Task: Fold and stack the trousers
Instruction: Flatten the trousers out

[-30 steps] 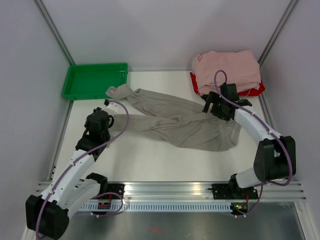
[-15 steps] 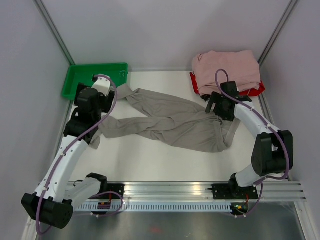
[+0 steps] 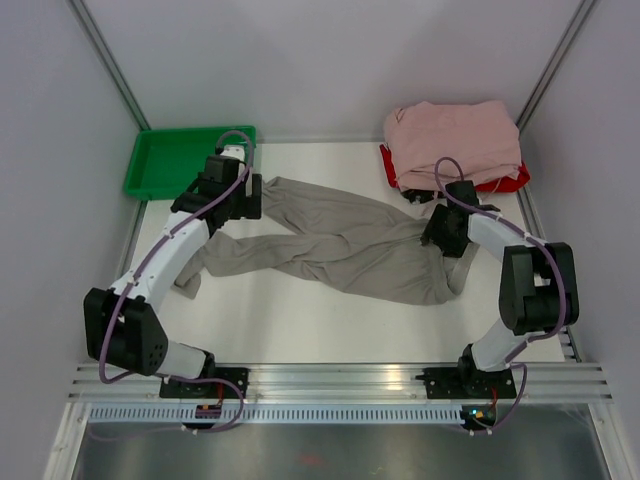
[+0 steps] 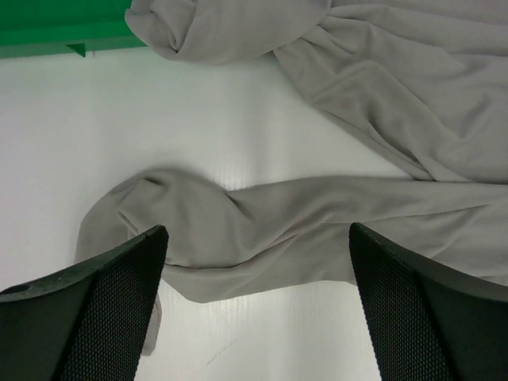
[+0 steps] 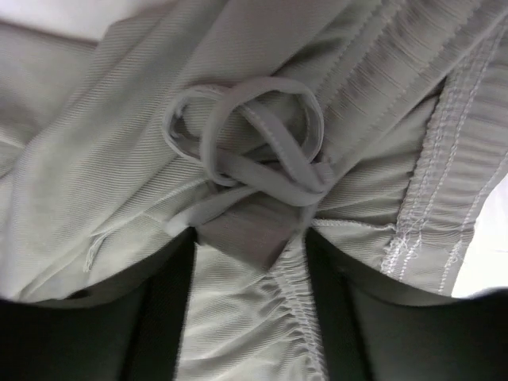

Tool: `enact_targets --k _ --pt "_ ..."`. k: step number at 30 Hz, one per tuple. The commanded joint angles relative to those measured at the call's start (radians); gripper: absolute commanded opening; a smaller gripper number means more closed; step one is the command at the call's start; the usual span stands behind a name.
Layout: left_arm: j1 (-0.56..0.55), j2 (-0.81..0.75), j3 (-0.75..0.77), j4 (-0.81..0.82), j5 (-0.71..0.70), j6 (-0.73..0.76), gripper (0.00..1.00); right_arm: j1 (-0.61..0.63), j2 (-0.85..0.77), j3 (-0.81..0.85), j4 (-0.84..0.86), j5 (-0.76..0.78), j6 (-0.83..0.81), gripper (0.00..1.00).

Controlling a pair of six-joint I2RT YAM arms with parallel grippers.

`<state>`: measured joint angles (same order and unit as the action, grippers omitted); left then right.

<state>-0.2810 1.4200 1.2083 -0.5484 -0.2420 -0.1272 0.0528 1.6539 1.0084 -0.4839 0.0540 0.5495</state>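
Taupe trousers, waistband half hidden under right tool.

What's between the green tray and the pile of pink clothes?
In the top external view, white table and a taupe trouser leg lie between the green plastic tray and the pink clothes pile.
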Motion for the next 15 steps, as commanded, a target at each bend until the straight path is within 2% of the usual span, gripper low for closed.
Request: enact_targets --k 1,2,3,4,6,7,10,15 --pt "0.005 0.039 0.066 0.025 -0.078 -0.104 1.00 0.002 0.003 -0.024 0.074 -0.029 0.009 0.60" --pt "0.006 0.052 0.071 0.027 -0.082 -0.115 1.00 0.002 0.003 -0.024 0.065 -0.017 -0.006 0.51" --pt "0.011 0.083 0.083 0.027 -0.082 -0.126 1.00 0.002 0.000 -0.025 0.053 -0.003 -0.013 0.28" --pt "0.012 0.095 0.089 0.025 -0.086 -0.130 1.00 0.002 -0.003 -0.025 0.012 0.019 -0.017 0.17" --pt "0.016 0.123 0.115 0.028 -0.095 -0.134 1.00 -0.001 -0.023 -0.018 -0.045 0.111 -0.028 0.03" --pt "0.020 0.150 0.138 0.028 -0.103 -0.132 1.00 -0.007 -0.031 -0.019 -0.112 0.175 -0.023 0.00" --pt "0.031 0.203 0.171 0.030 -0.124 -0.121 1.00 -0.065 -0.097 -0.047 -0.186 0.211 -0.008 0.00" --pt "0.080 0.289 0.252 0.024 -0.132 -0.153 1.00 -0.276 -0.219 -0.109 -0.232 0.222 0.050 0.00"
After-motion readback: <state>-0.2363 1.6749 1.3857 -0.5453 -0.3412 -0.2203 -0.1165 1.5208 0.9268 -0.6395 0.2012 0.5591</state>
